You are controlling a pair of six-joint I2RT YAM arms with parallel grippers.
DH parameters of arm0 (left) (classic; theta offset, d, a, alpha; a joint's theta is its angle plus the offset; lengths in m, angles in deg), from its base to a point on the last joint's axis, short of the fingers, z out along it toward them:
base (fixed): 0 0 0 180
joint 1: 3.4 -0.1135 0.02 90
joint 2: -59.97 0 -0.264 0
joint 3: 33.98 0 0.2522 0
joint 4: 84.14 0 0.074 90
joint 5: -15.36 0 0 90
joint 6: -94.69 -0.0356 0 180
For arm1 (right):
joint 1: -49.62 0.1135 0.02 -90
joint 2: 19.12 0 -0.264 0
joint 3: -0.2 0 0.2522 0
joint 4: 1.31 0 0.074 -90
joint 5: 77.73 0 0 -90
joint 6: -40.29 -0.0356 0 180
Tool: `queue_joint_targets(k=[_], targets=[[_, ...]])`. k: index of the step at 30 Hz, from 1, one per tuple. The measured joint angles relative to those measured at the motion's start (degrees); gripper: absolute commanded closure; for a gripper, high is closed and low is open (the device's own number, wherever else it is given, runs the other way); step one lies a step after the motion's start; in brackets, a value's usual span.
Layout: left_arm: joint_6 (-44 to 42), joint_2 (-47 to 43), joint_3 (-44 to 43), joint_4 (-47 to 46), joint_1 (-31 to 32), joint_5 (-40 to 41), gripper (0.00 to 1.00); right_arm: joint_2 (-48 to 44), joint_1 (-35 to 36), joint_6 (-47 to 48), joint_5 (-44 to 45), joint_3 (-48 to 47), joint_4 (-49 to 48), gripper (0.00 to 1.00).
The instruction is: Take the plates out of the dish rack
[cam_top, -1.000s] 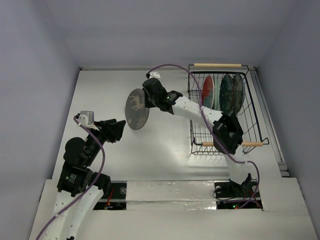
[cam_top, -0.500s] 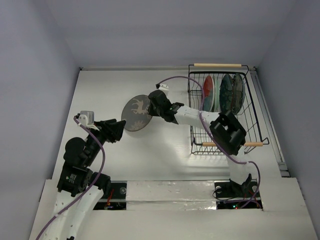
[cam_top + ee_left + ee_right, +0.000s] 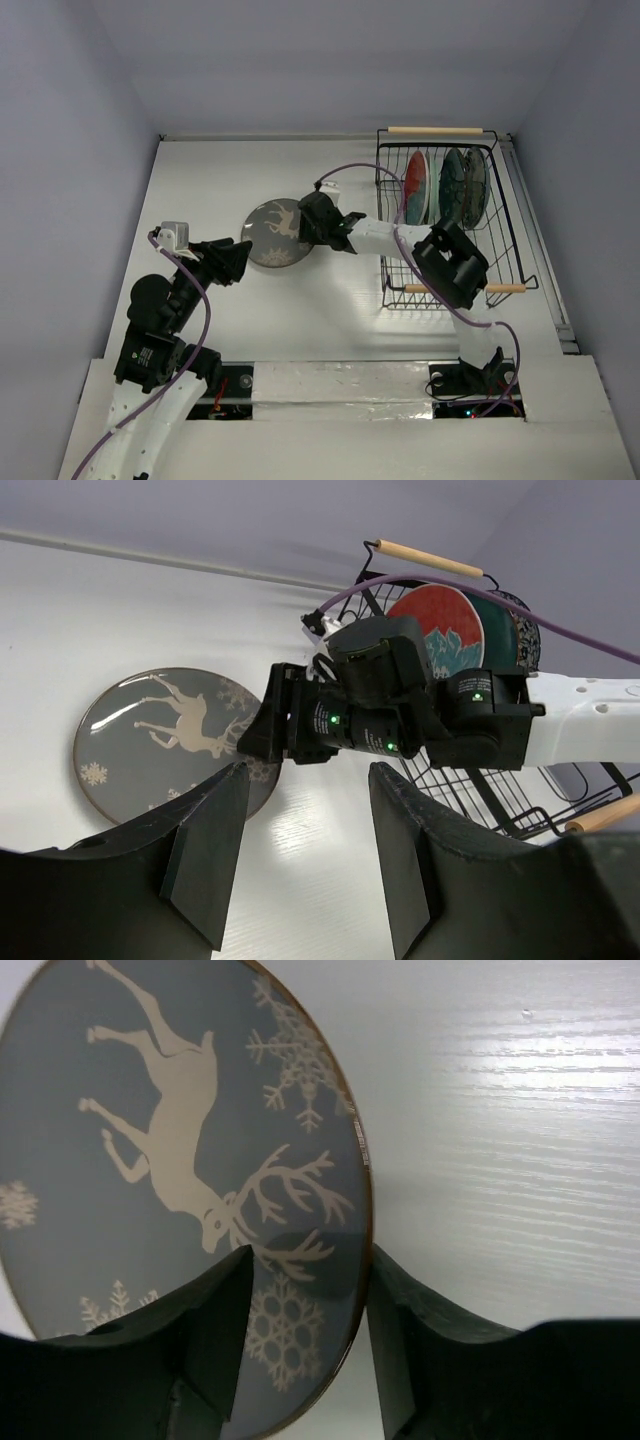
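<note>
While deer plate lies on table, R jaws parted astride rim; L jaws apart.

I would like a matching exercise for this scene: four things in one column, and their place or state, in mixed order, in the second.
1. deer plate
2. red plate
3. left gripper
4. right gripper

a. open, holding nothing, away from every plate
b. upright in the dish rack
c. flat on the table
d. open, at the deer plate's rim

Pairs: 1-c, 2-b, 3-a, 4-d

Left gripper, right gripper: jaws apart
</note>
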Motion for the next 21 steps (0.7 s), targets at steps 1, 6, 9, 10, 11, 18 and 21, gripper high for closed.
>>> queue_joint_targets(k=[1,6,9,10,11,18,21], targets=[[0.0,0.0,0.0,-0.02,0.0,0.0,0.52,0.2,0.02,0.04,0.04,0.0,0.42,0.44],[0.0,0.0,0.0,-0.02,0.0,-0.02,0.52,0.33,0.02,1.05,0.28,0.2,1.46,0.3],[0.0,0.0,0.0,-0.02,0.0,-0.02,0.52,-0.37,0.02,1.92,0.42,0.2,1.77,0.25],[0.0,0.0,0.0,-0.02,0.0,-0.02,0.53,-0.94,0.02,2.21,0.5,0.2,2.16,0.24],[0.0,0.0,0.0,-0.02,0.0,-0.02,0.52,-1.79,0.02,2.56,0.55,0.2,2.67,0.22],[0.0,-0.02,0.0,-0.02,0.0,0.0,0.52,-18.67,0.02,6.34,2.99,2.64,4.85,0.96],[0.0,-0.07,0.0,0.0,0.0,0.0,0.52,-28.33,0.02,8.24,6.67,2.64,5.07,1.0]])
